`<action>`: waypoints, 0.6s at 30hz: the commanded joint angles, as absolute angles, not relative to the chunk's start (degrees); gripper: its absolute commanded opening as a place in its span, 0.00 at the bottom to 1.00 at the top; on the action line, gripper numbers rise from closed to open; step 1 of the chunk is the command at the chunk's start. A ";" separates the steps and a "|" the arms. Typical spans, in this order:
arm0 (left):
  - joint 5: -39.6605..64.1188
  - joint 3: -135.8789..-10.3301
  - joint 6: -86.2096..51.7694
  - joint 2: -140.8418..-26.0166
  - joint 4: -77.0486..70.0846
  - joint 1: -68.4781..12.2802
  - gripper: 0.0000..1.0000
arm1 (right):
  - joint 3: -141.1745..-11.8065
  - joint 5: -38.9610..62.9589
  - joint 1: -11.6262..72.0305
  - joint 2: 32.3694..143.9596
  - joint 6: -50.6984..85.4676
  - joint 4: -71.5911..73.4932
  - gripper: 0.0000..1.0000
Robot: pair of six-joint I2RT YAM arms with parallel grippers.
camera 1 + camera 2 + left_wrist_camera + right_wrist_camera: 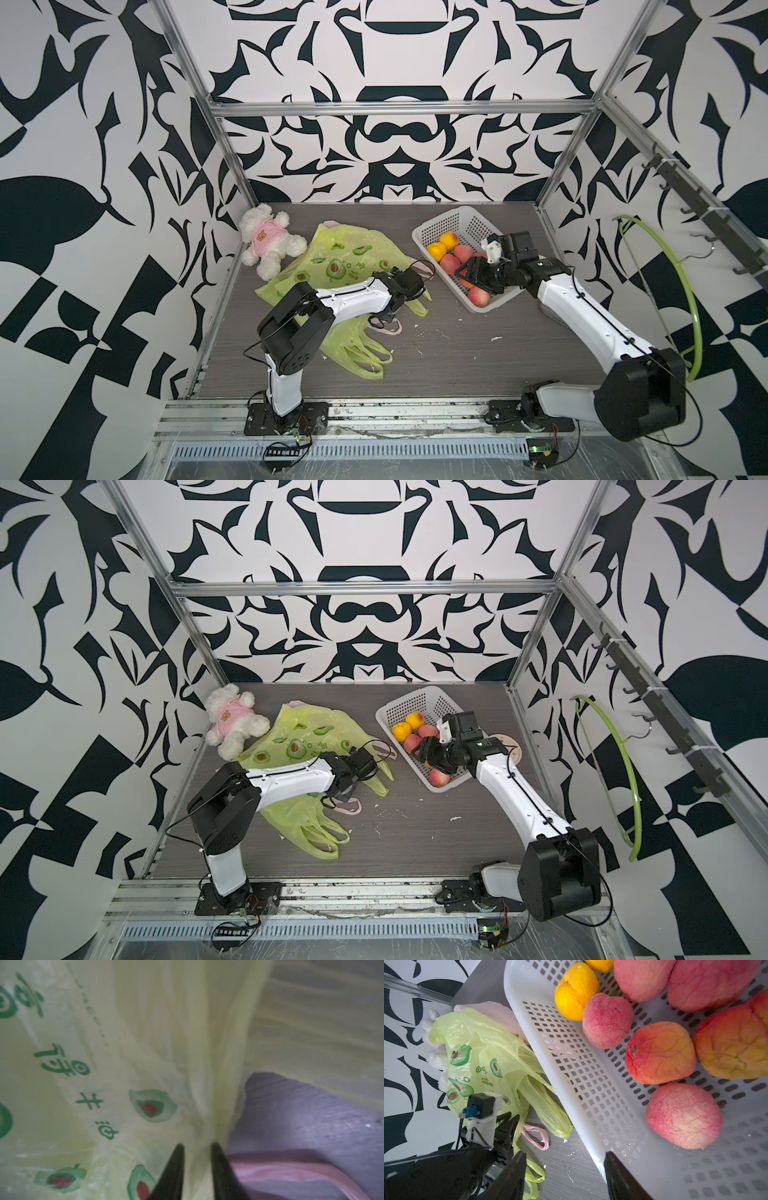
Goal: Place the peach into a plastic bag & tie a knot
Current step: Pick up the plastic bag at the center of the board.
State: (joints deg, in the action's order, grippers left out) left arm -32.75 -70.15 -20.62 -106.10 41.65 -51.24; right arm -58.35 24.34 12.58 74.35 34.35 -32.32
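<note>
Left jaws pinch a fold of the green bag (145,1022) beside the basket (571,1084); right jaws hang spread above that basket. The one basket holds eight fruits, pink peaches (683,1115) among them.

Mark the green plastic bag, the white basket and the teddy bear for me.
green plastic bag (353,253): in a top view, on its avocado-printed panel.
white basket (451,226): in a top view, on its perforated far wall.
teddy bear (265,242): in a top view, on its pink shirt.
</note>
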 commanded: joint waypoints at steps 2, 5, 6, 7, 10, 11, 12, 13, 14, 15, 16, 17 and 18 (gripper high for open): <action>-31.09 -69.65 -21.32 -101.37 41.89 -49.57 0.00 | -61.24 24.79 13.34 74.05 34.72 -31.68 0.58; -28.50 -69.09 -21.36 -97.15 41.74 -47.65 0.00 | -62.57 24.36 15.01 74.25 34.41 -32.28 0.56; -27.48 -68.96 -21.28 -95.48 41.79 -47.11 0.00 | -63.10 24.03 15.77 74.30 34.38 -32.49 0.56; -26.59 -69.00 -21.19 -93.79 41.89 -46.42 0.00 | -63.57 23.91 16.51 74.50 34.44 -32.53 0.56; -24.18 -68.93 -21.10 -89.41 42.64 -44.37 0.00 | -64.14 23.91 19.05 75.09 35.48 -31.38 0.55; -23.58 -68.91 -21.09 -88.26 42.92 -43.70 0.00 | -64.16 24.04 19.93 75.43 35.95 -30.87 0.55; -22.77 -68.83 -21.17 -86.90 43.18 -42.88 0.00 | -64.22 24.04 20.88 75.94 36.49 -30.32 0.55; -21.99 -68.82 -21.10 -85.45 43.43 -42.14 0.00 | -64.18 23.87 22.15 76.49 37.01 -29.64 0.55; -21.28 -68.80 -21.09 -84.39 43.67 -41.54 0.00 | -64.16 23.74 23.29 77.00 37.50 -28.88 0.55; -20.39 -69.06 -21.09 -83.16 44.00 -40.87 0.00 | -64.08 23.77 24.61 77.84 38.21 -27.85 0.55; -19.49 -69.38 -21.09 -81.94 44.28 -40.33 0.00 | -64.07 24.05 26.08 78.91 39.06 -26.31 0.55; -18.80 -69.72 -21.16 -80.87 44.46 -39.94 0.00 | -63.92 24.40 27.21 80.00 39.81 -24.79 0.56; -17.98 -70.18 -21.27 -79.78 44.56 -39.52 0.00 | -64.05 24.65 28.54 81.41 40.83 -23.07 0.57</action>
State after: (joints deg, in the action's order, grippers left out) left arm -21.82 -69.71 -21.04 -82.39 42.46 -40.47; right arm -62.35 24.05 25.89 79.57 37.80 -28.42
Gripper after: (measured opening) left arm 0.041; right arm 0.568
